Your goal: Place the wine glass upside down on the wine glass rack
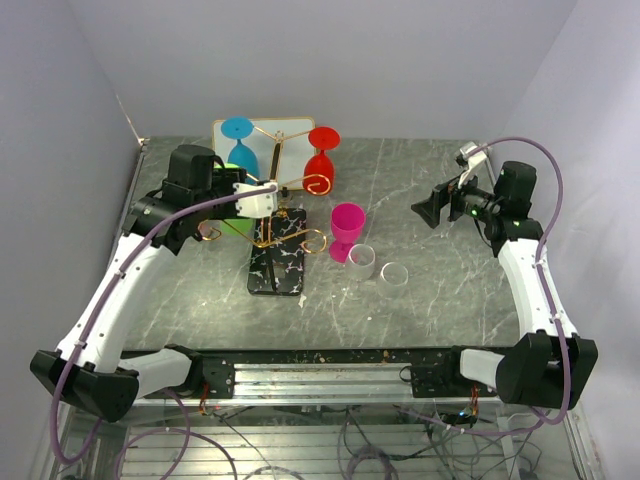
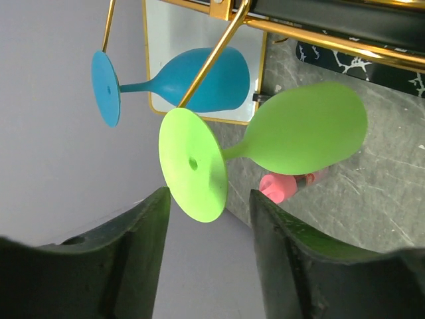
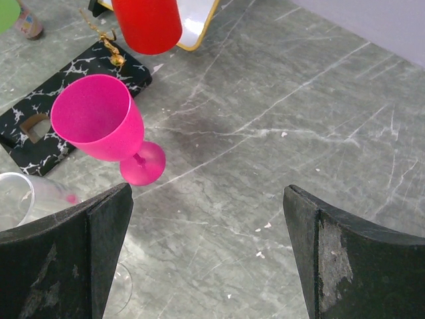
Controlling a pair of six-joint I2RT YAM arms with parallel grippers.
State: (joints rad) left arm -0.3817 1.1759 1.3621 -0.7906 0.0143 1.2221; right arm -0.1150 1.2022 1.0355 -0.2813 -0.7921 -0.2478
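The green wine glass (image 2: pixel 302 129) hangs upside down from a gold arm of the wine glass rack (image 2: pixel 219 50), its stem in the arm and its round foot (image 2: pixel 192 166) facing my left wrist camera. My left gripper (image 2: pixel 209 206) is open; the lower rim of the foot sits just ahead of the fingertips with a gap on each side. From above, only a sliver of the green glass (image 1: pixel 238 228) shows under the left arm, beside the rack's black veined base (image 1: pixel 276 265). My right gripper (image 3: pixel 206 199) hangs open over bare table, holding nothing.
A blue glass (image 1: pixel 240 140) and a red glass (image 1: pixel 322 160) also hang on the rack. A pink glass (image 1: pixel 347 230) stands upright right of the base, with a clear glass (image 1: pixel 378 266) standing beside it. A white gold-rimmed tray (image 1: pixel 290 128) lies behind the rack. A small pink item (image 2: pixel 282 187) lies under the green glass.
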